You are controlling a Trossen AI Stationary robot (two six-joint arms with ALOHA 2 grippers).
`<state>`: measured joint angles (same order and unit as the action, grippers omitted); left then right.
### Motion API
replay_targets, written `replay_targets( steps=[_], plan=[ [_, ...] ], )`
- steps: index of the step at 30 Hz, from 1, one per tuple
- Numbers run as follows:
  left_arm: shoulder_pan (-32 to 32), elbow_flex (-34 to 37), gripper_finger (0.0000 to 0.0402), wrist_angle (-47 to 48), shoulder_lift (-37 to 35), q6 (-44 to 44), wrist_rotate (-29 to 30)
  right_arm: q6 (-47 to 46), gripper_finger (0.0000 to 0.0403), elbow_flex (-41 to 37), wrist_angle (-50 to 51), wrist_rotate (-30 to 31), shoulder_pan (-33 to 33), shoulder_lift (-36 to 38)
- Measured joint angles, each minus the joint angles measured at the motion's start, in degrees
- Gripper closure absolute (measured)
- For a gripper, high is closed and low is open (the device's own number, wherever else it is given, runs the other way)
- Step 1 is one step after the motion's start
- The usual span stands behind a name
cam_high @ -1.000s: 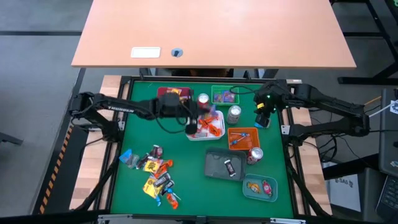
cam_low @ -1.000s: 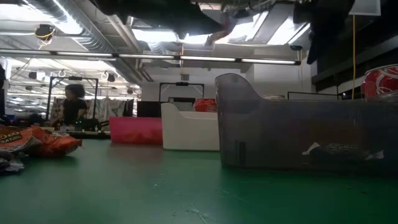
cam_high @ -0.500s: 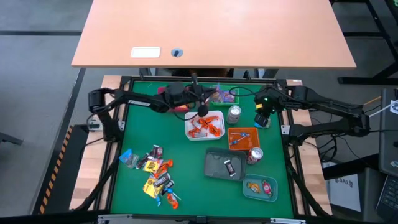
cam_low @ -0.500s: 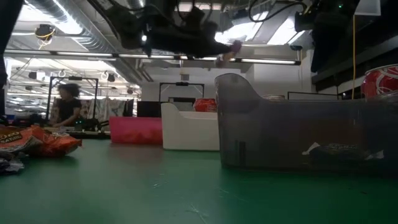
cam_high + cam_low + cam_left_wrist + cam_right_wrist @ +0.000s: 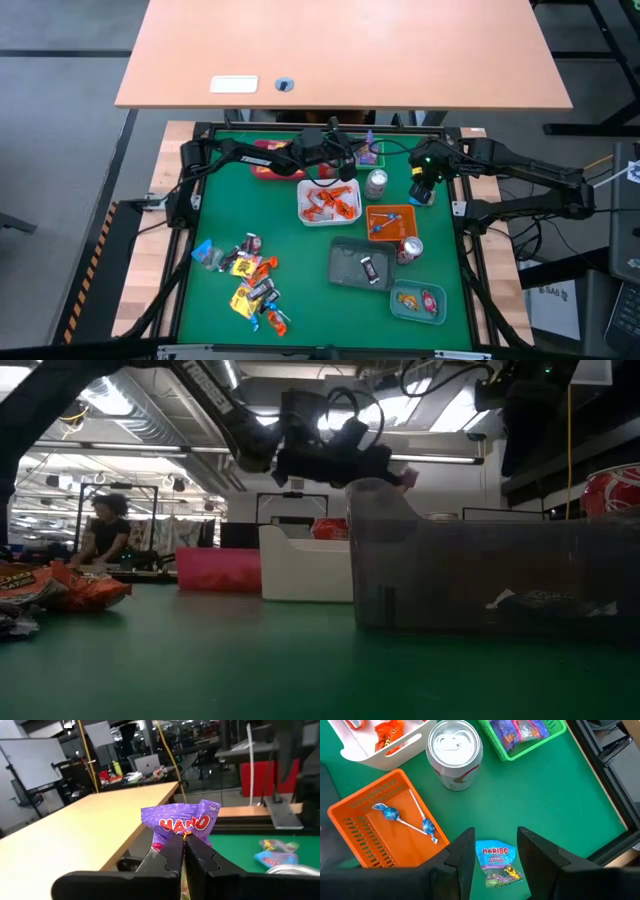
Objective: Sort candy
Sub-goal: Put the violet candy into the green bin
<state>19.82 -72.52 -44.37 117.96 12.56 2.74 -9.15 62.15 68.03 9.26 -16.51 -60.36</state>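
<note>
1. You have a green table in front of you, with trays in its middle and far part and a loose candy pile on its near left.
2. Your left arm reaches across the far edge; its left gripper hangs above the table by the green tray, fingers pressed together on a purple packet.
3. Your right arm sits at the far right; the right gripper hovers with fingers spread, and a blue packet lies on the table between them. You cannot tell whether they touch it.
4. The grey tray holds one dark candy; the white tray holds orange candies.
5. The orange tray holds two blue lollipops; the green tray holds purple packets.
6. A small teal tray at the near right holds a few candies.
7. One silver can stands between the white, orange and green trays.
</note>
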Motion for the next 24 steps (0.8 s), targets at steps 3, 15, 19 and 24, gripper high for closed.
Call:
replay_targets(
  steps=[3, 15, 19, 24],
  plan=[
    [0.1, -0.2, 0.0401, 0.3, 1.3, 0.0, 1.1, -0.2, 0.026, 0.0, 1.1, 0.3, 0.0, 0.0],
    [0.3, -0.3, 0.0331, 2.6, 1.8, -0.4, 2.7, -7.1, 0.026, 0.0, 4.3, 2.2, 0.0, 0.0],
    [0.3, -0.3, 0.0305, 3.1, 1.8, -0.4, 2.7, -7.4, 0.026, 0.0, 4.8, 2.3, 0.0, 0.0],
    [0.3, -0.3, 0.0299, 4.0, 1.8, -0.5, 2.7, -10.2, 0.026, 0.0, 5.9, 5.6, 0.0, 0.0]
  ],
)
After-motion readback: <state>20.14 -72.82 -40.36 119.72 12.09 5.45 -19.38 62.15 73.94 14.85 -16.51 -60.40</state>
